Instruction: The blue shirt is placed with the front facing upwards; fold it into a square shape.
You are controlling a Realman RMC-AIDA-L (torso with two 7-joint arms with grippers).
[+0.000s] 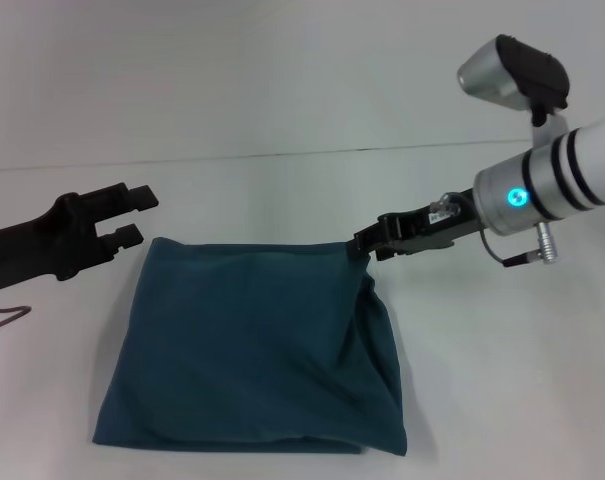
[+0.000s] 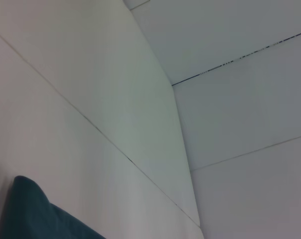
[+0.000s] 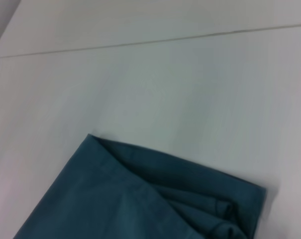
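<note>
head cam: up high, looks forward and down, gets the whole white counter (image 1: 282, 100) plus both arms
left wrist cam: low, aimed off across bare counter, tilted
right wrist cam: close in, looks down
shared: all three catch the blue shirt (image 1: 252, 350), left wrist only one corner (image 2: 31, 214), right wrist a folded corner (image 3: 140, 199)

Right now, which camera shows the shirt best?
The head view: the whole folded shirt lies on the table, with the right gripper at its far right corner and the left gripper off its far left corner. The right wrist view shows one layered corner; the left wrist view only a sliver.
</note>
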